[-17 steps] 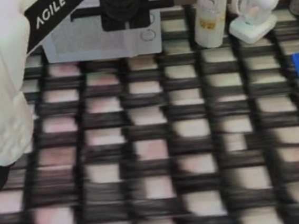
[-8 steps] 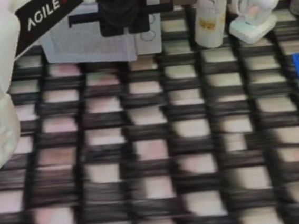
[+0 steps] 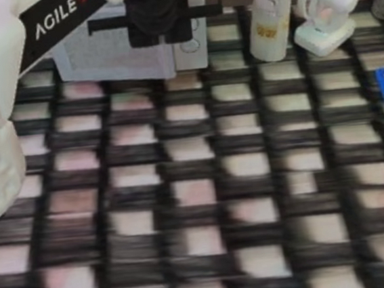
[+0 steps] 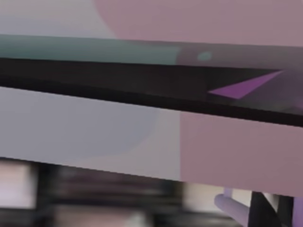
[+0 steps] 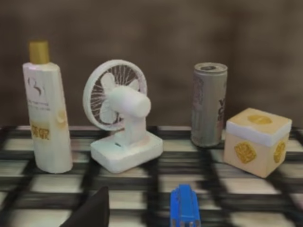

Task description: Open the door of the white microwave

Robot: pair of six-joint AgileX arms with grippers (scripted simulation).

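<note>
One arm is at work: the left gripper [image 3: 154, 15] sits over the front of the white microwave [image 3: 128, 44] at the far left of the table, its black body hiding the fingers from above, so I cannot tell how far the jaws stand apart or whether they pinch anything. The left wrist view shows mostly pale panels and a dark band at very close range (no fingertip readable there). Whatever contact exists is presumably at the free edge of the door [image 3: 112, 56], which in the top view appears slightly ajar, its right edge standing a little forward of the control panel [image 3: 192, 38] with the knobs. Judgement: the step in hand is swinging the door outward about its hinge on the left. To do it well, the gripper should follow an arc toward the near left rather than a straight pull, keeping hold near the free edge so the box is not dragged across the table [image 3: 203, 184]. Risk: the lotion bottle [image 3: 270, 17] and white fan [image 3: 325, 12] stand near to the right. Right arm parked out of the top view; its wrist camera faces the fan, a can [image 5: 209, 104] and a small box [image 5: 256, 141].
</note>
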